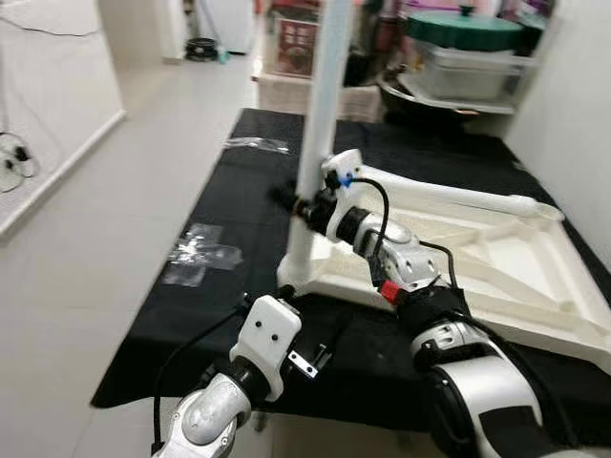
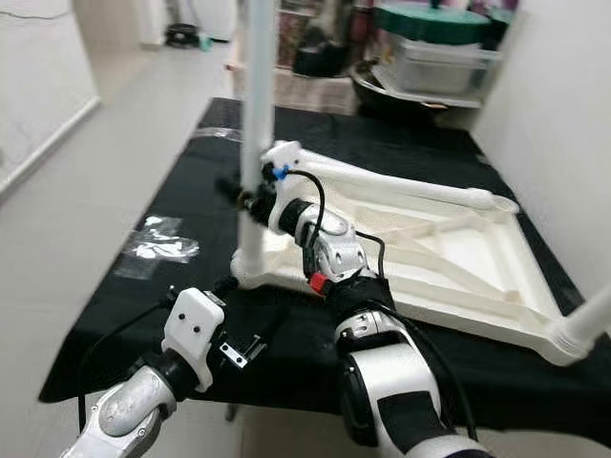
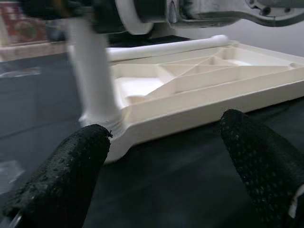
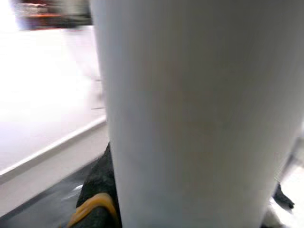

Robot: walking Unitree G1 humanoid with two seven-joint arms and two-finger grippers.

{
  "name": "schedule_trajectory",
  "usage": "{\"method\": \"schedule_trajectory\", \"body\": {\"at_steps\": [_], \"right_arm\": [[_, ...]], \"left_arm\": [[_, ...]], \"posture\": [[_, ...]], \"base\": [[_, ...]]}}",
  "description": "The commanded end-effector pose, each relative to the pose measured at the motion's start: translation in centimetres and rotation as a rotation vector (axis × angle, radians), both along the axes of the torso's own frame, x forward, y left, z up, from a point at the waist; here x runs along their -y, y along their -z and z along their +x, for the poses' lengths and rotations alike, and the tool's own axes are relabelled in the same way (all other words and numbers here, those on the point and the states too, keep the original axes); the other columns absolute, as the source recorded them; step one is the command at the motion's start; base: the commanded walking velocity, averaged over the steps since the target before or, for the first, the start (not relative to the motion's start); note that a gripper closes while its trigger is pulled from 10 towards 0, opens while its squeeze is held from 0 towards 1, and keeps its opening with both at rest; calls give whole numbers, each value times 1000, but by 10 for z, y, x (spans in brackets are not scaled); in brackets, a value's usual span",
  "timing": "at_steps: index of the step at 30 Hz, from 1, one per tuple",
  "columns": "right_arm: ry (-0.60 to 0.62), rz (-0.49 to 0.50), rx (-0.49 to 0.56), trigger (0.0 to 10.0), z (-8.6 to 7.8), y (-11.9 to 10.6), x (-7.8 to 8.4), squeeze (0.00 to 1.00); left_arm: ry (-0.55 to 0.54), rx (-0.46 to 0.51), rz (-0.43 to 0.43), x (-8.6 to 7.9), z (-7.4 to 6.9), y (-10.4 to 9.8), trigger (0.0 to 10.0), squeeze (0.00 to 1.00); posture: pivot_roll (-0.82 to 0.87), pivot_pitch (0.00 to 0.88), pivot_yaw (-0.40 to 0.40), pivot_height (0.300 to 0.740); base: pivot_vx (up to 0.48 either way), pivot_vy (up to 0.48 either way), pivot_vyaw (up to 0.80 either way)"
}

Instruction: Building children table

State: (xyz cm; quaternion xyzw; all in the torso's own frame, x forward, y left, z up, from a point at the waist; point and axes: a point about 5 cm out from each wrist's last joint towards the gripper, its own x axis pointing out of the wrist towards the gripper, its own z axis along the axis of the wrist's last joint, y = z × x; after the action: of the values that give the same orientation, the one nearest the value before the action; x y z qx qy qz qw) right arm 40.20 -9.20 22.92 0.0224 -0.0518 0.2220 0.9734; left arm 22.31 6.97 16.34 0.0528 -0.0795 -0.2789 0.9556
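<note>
**Steadying the upright leg at the near corner**

The white plastic tabletop (image 1: 496, 258) lies underside up on the black-covered table (image 1: 239, 248) so its corner sockets face me. My right claw (image 1: 304, 205) is clamped around the tall white tubular leg (image 1: 320, 114), which stands upright in the socket at nine o'clock, apparently to seat it. My left claw (image 3: 166, 166) hovers spread wide at six o'clock, just short of that corner, likely ready to brace it.

no readable text (frames blurred), no labels
</note>
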Motion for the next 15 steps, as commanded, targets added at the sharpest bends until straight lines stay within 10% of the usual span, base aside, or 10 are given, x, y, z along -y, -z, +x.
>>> {"method": "schedule_trajectory", "body": {"at_steps": [1, 4, 15], "right_arm": [[219, -23, -67, 0, 1, 19, 25, 0], [640, 17, -165, 0, -17, 36, 38, 0], [861, 109, -249, 0, -30, 44, 32, 0]], "left_arm": [[4, -8, 6, 1, 1, 3, 10000, 0], [16, -6, 7, 4, 2, 4, 10000, 0], [0, -7, 7, 1, 3, 4, 10000, 0]], "posture": [[101, 69, -95, 740], [98, 67, -97, 740], [108, 71, -103, 740]], "base": [[0, 0, 0], [0, 0, 0], [0, 0, 0]]}}
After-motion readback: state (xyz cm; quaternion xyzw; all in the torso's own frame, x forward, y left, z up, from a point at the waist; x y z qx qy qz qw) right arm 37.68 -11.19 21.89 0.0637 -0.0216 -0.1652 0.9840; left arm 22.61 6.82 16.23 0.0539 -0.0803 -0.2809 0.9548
